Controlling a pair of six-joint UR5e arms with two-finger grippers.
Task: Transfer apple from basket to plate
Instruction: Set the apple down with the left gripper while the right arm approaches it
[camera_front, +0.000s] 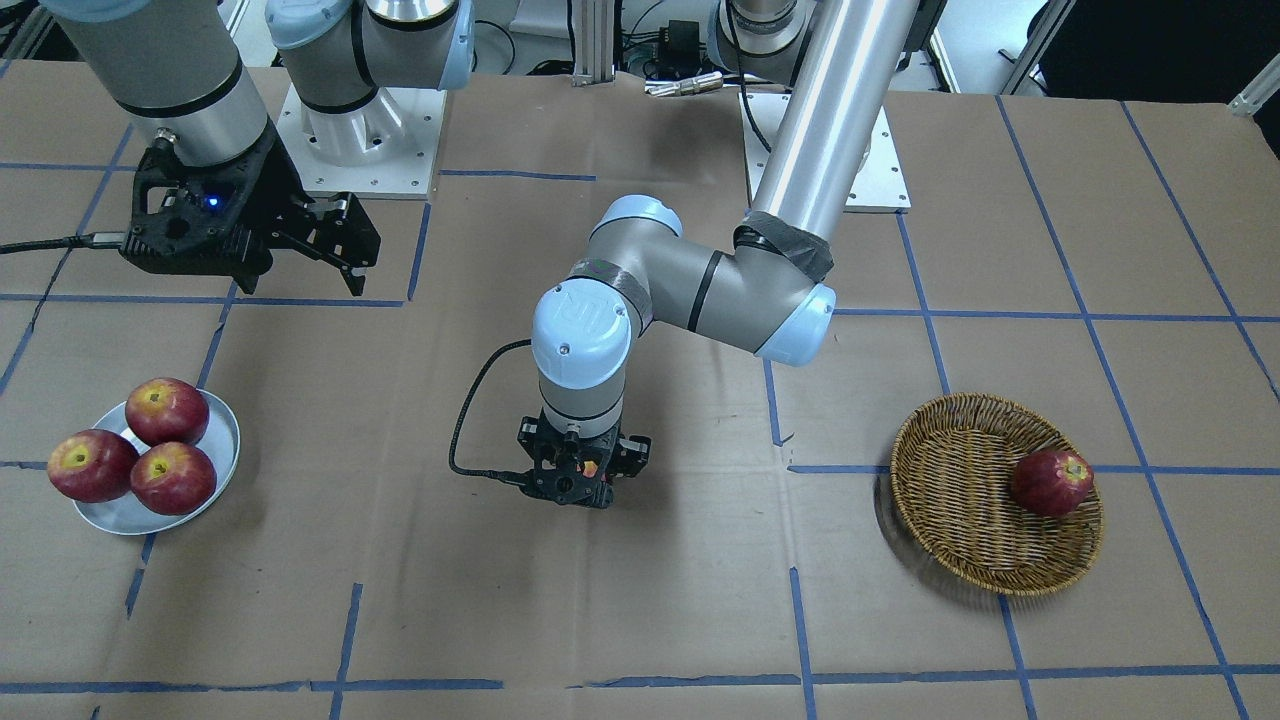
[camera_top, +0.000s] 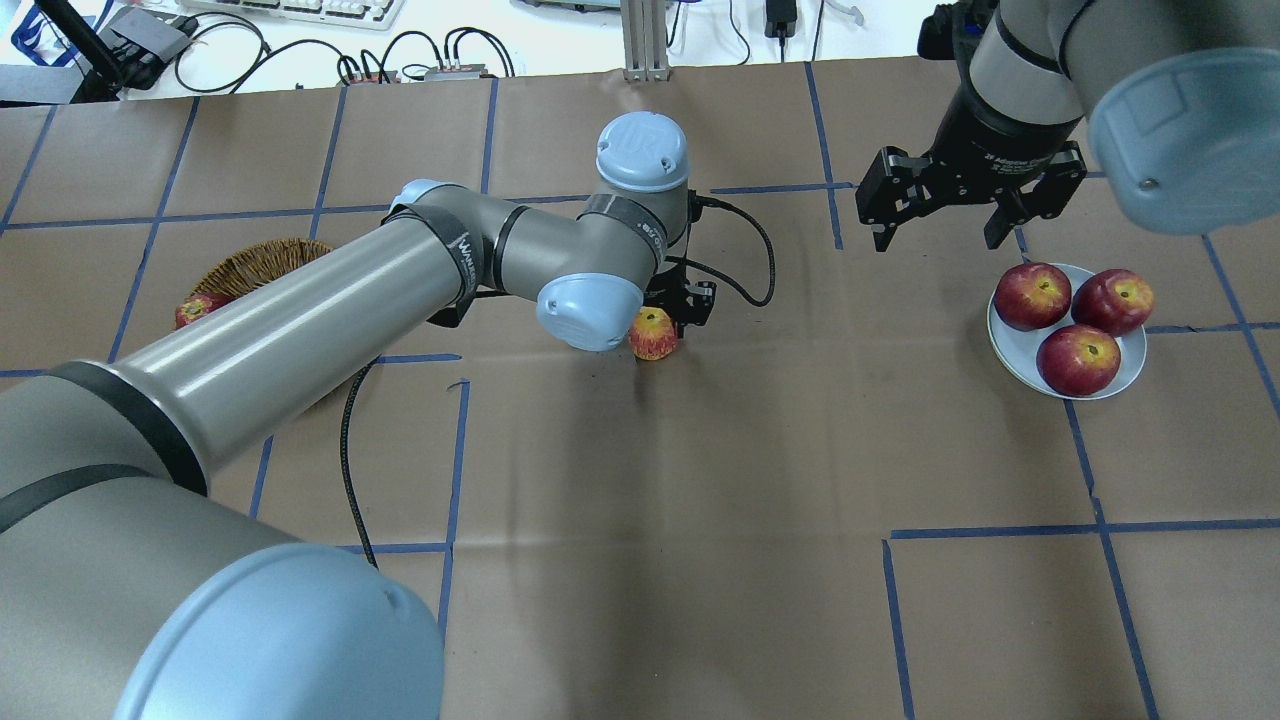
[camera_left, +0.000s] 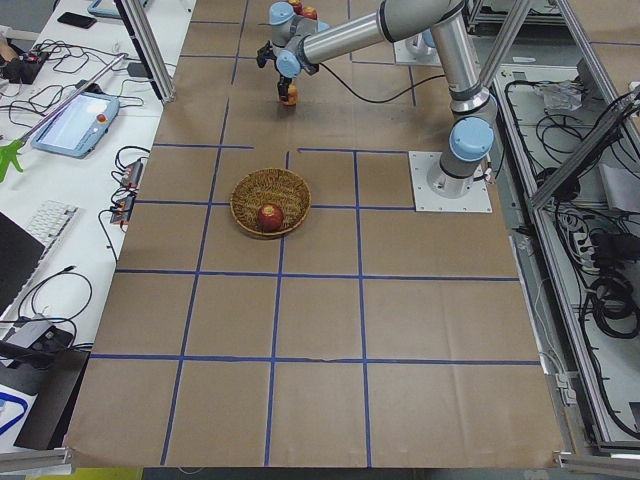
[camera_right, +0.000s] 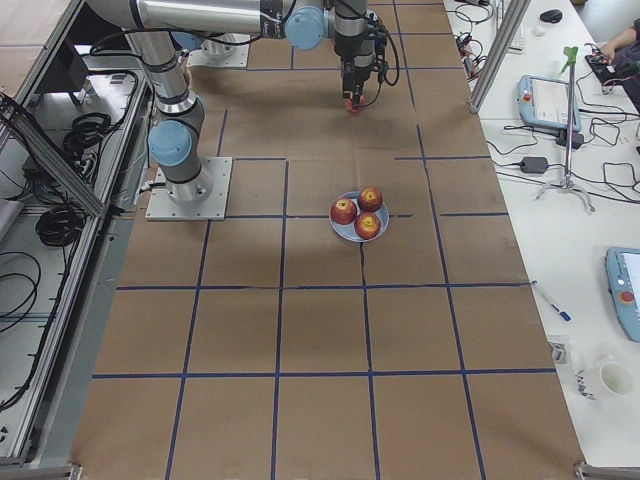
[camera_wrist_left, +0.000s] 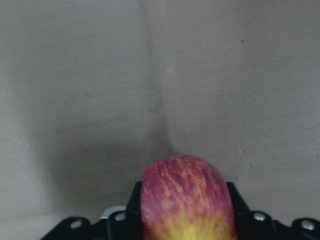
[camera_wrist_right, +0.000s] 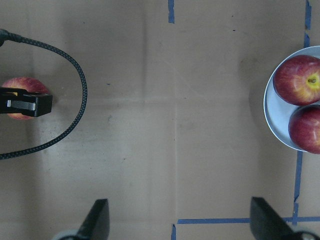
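- Roughly midway between the plate (camera_top: 1010, 352) and the basket (camera_front: 960, 505), the left hand (camera_front: 583, 480) is letting go of the streaky apple (camera_wrist_left: 186, 195), low over the worktop (camera_top: 700, 500).
- On the plate sit three dark apples (camera_top: 1078, 360).
- Near the plate, the right hand (camera_top: 937, 238) hangs raised, jaws spread wide, holding nothing.
- Well apart from the plate, the basket holds a lone dark apple (camera_front: 1052, 482).

Apples, five counted: one streaky apple (camera_top: 654, 334) with a yellow blush, being released by my left gripper (camera_front: 583, 490); one darker apple (camera_front: 1052, 482) in the basket (camera_front: 960, 520); three dark-red apples (camera_top: 1078, 360) on the plate (camera_front: 120, 515). Baskets, one. Plates, one. Grippers, two: my left as noted, and my right gripper (camera_top: 937, 238), jaws apart, holding nothing. Black cables (camera_wrist_right: 83, 92), one at each wrist.
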